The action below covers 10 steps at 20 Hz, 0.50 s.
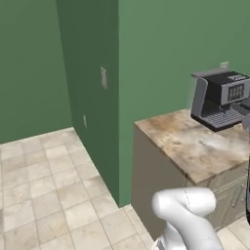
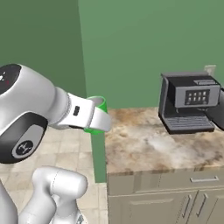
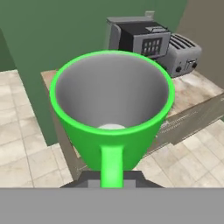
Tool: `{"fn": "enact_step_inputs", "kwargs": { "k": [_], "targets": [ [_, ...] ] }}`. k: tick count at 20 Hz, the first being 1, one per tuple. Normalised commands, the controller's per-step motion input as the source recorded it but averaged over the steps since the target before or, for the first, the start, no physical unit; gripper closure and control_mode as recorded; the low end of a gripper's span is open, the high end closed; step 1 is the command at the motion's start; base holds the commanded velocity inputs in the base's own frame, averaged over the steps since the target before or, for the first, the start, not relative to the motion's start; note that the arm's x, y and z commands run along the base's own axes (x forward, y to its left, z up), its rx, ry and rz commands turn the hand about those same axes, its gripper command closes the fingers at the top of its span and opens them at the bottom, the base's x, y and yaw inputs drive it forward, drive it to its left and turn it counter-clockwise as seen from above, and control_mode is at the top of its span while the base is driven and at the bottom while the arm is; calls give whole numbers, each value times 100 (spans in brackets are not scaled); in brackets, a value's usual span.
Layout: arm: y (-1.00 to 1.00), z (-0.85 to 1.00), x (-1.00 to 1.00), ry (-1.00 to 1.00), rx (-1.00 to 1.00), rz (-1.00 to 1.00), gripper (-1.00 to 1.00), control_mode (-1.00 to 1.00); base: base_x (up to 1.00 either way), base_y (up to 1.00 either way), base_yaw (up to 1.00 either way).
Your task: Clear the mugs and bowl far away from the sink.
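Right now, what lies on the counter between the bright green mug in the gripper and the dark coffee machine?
Nothing: in the right base view, bare marbled countertop stretches from the bright green mug to the dark coffee machine.

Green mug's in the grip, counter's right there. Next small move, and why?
Probably carry the green mug right, over the counter, then lower it. In the right base view the mug hangs at the counter's left end, beside the edge rather than over it. The bare stretch left of the coffee machine looks free, and no sink is in view here.

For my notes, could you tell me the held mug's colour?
Bright green mug with a pale grey inside, best in the hand view.
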Motion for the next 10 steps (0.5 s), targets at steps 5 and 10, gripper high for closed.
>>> {"fn": "enact_step_inputs", "kwargs": {
  "k": [5, 10],
  "targets": [
    [0, 0, 0, 0, 0, 0, 100, 100, 70, 0, 22],
    [0, -32, 51, 6, 1, 17, 100, -100, 0, 0, 0]
  ]
}}
